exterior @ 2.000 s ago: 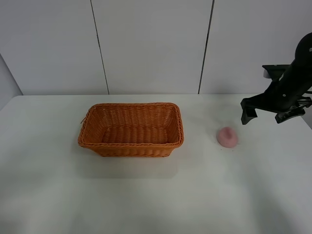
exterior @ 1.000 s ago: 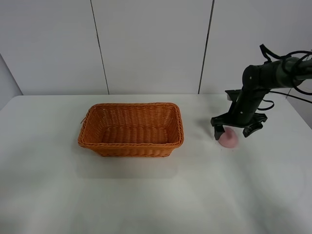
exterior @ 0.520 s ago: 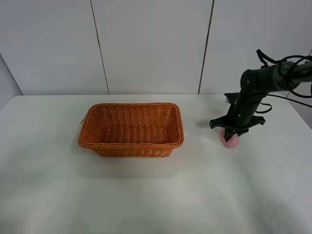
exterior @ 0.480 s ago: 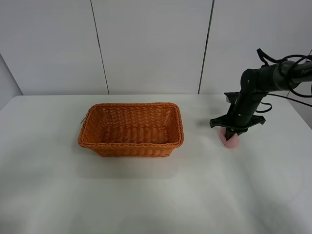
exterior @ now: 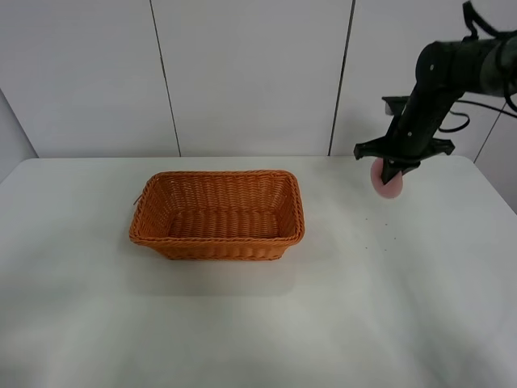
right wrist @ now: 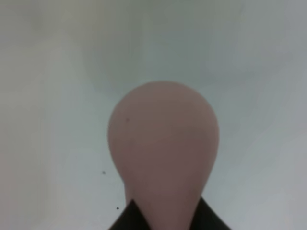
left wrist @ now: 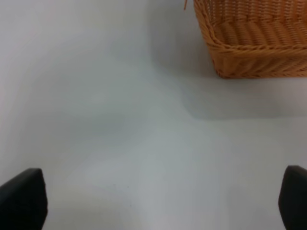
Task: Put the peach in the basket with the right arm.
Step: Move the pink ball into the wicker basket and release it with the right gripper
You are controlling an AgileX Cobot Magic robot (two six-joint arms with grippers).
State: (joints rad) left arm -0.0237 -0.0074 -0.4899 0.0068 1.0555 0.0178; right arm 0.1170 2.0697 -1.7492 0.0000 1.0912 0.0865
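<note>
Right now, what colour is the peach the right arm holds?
The peach is a plain pale pink, clearest in the right wrist view.

Lab-like test setup, white table, plain white panelled wall

The right arm: glossy black, rounded links, loose black cables looping off it, and a black end effector with a short crossbar.

The peach hangs well right of the basket.
</note>
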